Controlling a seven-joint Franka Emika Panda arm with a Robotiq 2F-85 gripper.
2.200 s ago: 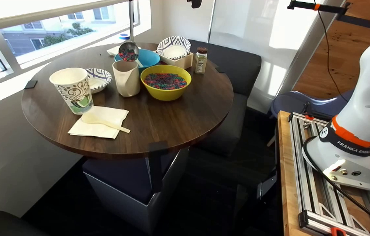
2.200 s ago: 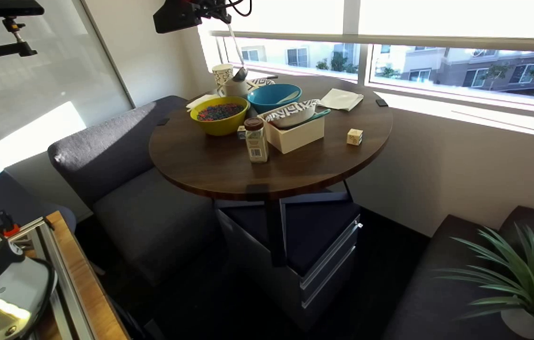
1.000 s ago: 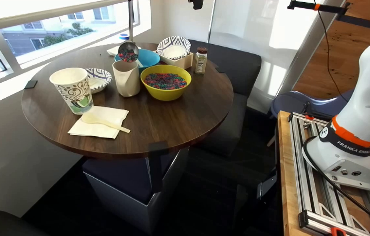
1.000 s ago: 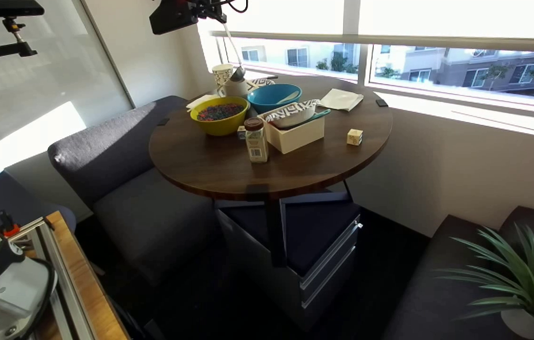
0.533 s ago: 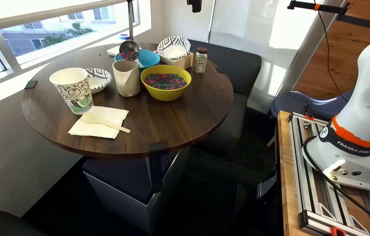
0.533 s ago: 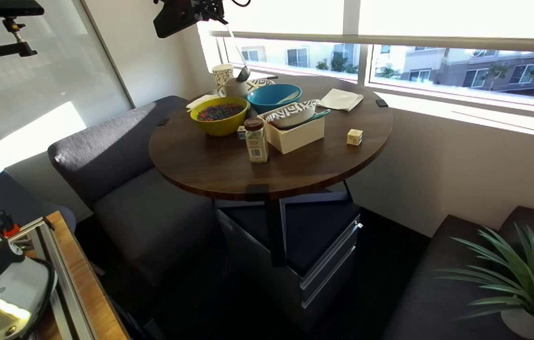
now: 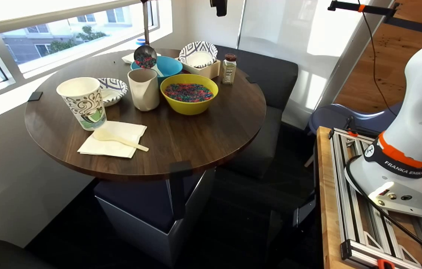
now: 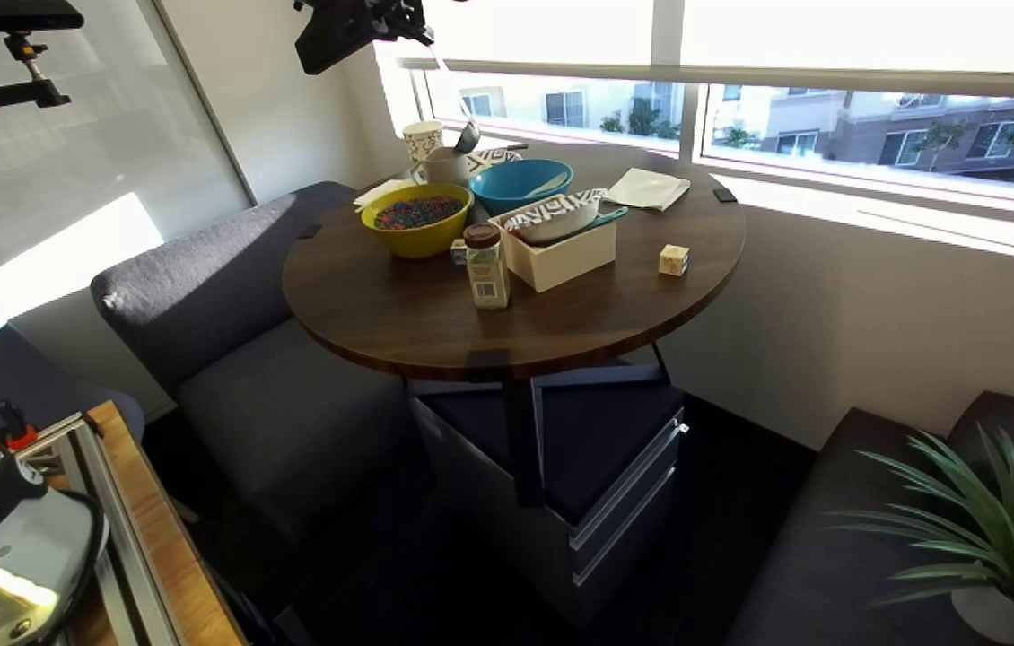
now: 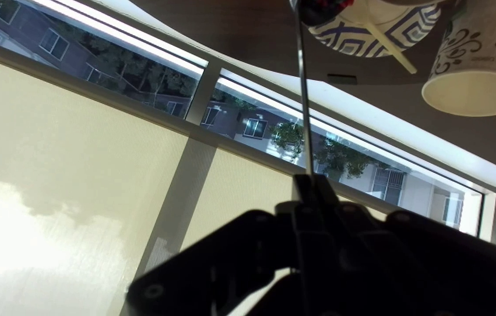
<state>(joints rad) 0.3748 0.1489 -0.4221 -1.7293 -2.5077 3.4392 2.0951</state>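
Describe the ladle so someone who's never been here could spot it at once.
Find the round wooden table and, on it, the cream pitcher. Near it hangs the long-handled metal ladle, clasped by the end effector. Unlike the pale spoon lying on a napkin, it is raised above the table and holds colourful bits.

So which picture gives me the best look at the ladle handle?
The wrist view: there the ladle handle runs long and near, straight from the jaws gripping it toward the picture's top. In both exterior views it looks shorter, with the whole scoop visible below.
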